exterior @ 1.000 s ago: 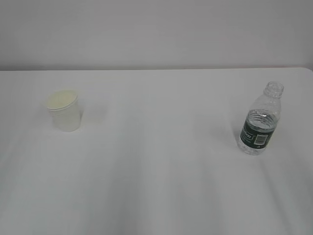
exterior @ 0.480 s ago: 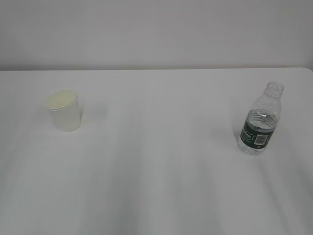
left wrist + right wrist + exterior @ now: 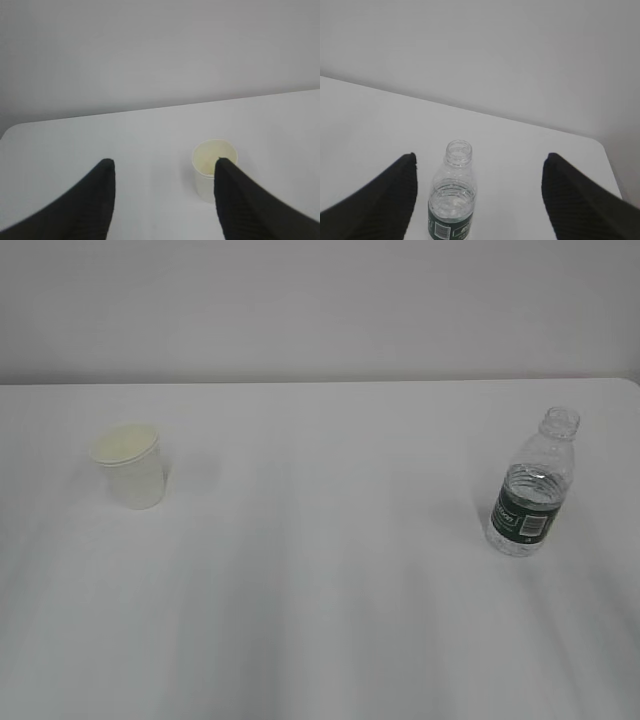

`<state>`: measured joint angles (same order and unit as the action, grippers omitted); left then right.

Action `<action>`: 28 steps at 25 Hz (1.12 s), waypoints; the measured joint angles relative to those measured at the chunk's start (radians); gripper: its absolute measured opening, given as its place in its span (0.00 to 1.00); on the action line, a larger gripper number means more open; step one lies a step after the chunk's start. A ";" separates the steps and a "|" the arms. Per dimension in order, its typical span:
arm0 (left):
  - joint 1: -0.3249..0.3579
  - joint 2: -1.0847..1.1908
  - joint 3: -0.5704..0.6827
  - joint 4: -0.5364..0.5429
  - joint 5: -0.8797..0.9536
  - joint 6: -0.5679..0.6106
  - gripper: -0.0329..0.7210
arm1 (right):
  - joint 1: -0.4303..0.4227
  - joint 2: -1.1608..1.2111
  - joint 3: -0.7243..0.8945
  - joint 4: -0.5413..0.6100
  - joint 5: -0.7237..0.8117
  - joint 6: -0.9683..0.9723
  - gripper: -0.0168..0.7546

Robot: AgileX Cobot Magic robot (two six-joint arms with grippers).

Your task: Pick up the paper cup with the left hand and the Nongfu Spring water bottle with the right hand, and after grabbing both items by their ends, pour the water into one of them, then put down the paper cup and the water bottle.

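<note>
The white paper cup [image 3: 131, 465] stands upright on the left of the table, its pale yellowish inside showing. On the right stands the uncapped Nongfu Spring water bottle [image 3: 532, 486], with water up to about its shoulder. Neither arm appears in the exterior view. In the left wrist view my left gripper [image 3: 162, 162] is open and empty, and the paper cup [image 3: 210, 165] sits beyond it, partly behind the right fingertip [image 3: 225, 167]. In the right wrist view my right gripper [image 3: 478, 157] is wide open, and the bottle [image 3: 453, 192] stands ahead between the fingers, nearer the left one, untouched.
The white table [image 3: 320, 590] runs back to a plain grey wall. Its rounded far right corner [image 3: 597, 142] shows in the right wrist view and its far left corner [image 3: 12, 131] in the left wrist view.
</note>
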<state>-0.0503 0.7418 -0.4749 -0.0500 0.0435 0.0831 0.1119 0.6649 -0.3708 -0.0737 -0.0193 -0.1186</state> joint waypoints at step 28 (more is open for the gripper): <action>0.000 0.265 0.000 -0.007 -0.178 0.000 0.64 | 0.000 0.336 0.000 0.000 -0.322 0.046 0.79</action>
<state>-0.0503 1.0066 -0.4749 -0.0573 -0.1341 0.0831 0.1119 1.0005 -0.3708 -0.0741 -0.3409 -0.0729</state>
